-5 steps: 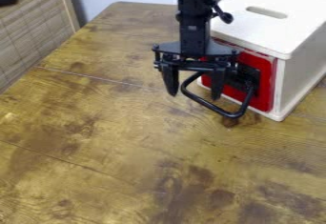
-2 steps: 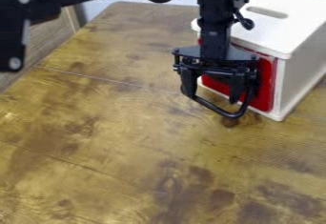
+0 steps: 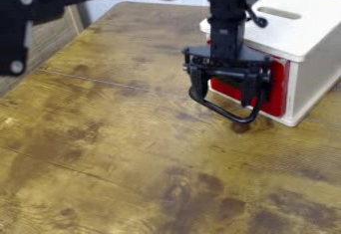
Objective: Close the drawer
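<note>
Spreading claw: black claw (image 3: 228, 86) gapes wide, empty, pressed at the front to push.
Handle: black rectangular loop handle (image 3: 224, 106) just below it.
Drawer: red-fronted drawer (image 3: 270, 85) directly behind, nearly shut in white box cabinet (image 3: 296, 31) on worn wooden table (image 3: 107, 158).

A red drawer (image 3: 270, 83) with a black loop handle (image 3: 224, 107) sits in a white cabinet (image 3: 300, 29) on a mottled brown wood-grain worktop (image 3: 120, 148), beside a black pincer (image 3: 228, 76).
</note>
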Controlling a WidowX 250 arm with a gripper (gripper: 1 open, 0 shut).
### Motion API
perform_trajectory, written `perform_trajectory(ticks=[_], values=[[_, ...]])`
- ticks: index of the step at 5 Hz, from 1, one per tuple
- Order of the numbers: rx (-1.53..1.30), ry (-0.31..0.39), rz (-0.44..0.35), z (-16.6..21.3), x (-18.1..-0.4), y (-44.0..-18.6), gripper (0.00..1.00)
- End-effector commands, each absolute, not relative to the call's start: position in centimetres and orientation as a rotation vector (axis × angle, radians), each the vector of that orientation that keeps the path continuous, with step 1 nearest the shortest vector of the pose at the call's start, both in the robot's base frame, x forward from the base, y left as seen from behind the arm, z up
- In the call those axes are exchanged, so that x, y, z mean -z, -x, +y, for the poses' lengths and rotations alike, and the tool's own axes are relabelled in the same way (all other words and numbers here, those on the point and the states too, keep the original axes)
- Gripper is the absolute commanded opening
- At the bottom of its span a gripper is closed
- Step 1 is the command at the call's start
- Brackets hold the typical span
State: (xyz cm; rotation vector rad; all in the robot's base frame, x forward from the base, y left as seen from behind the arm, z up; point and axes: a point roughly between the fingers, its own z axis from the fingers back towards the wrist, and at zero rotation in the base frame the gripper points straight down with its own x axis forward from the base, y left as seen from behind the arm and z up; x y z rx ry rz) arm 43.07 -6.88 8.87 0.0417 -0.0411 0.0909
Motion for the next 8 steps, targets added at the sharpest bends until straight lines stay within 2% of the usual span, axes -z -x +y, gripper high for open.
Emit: perform_trajectory(ticks=[1, 4, 6, 7, 8], values=[[-0.109, -0.032, -0.108, -5.4, -12.7, -44.2, 1.00], [-0.090, -0.054, -0.059, -7.3, -9.7, -44.0, 1.00], [-0.077, -0.039, -0.045, -5.9, -10.2, -46.0, 1.00], [-0.070, -0.002, -0.050, -7.2, -10.5, -45.2, 1.00], [-0.064, 0.032, -0.052, -7.8, -11.5, -45.4, 1.00]])
